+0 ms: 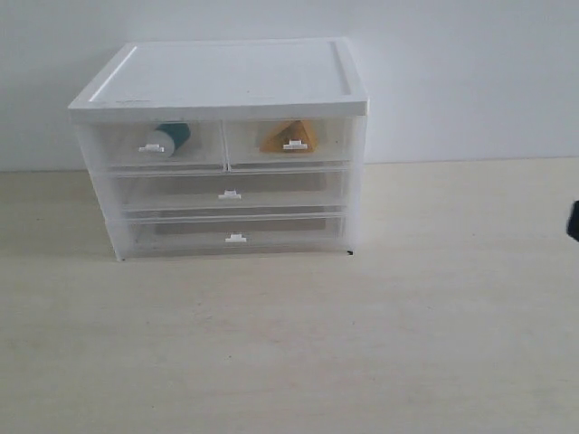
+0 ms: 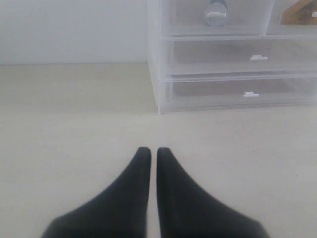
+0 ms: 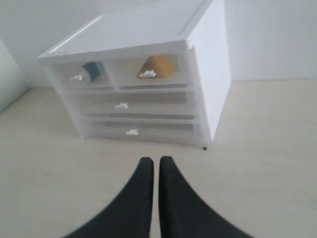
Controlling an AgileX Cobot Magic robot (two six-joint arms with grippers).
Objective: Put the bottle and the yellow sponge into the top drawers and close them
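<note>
A white plastic drawer cabinet [image 1: 226,77] stands at the back of the table. Both half-width top drawers are pushed in. The bottle [image 1: 167,138] lies inside the left top drawer [image 1: 122,149], white with a teal band. The yellow sponge [image 1: 289,136] sits inside the right top drawer [image 1: 330,145]. The left wrist view shows the bottle [image 2: 216,12] through the drawer front, and my left gripper [image 2: 154,149] shut and empty over bare table. The right wrist view shows the sponge [image 3: 157,65], the bottle [image 3: 93,70], and my right gripper [image 3: 156,159] shut and empty, well in front of the cabinet.
Two full-width drawers [image 1: 181,192] [image 1: 181,233] below are shut. A dark bit of the right arm [image 1: 574,221] shows at the exterior view's right edge. A white wall stands behind the cabinet. Light wooden tabletop [image 1: 289,344] spreads in front.
</note>
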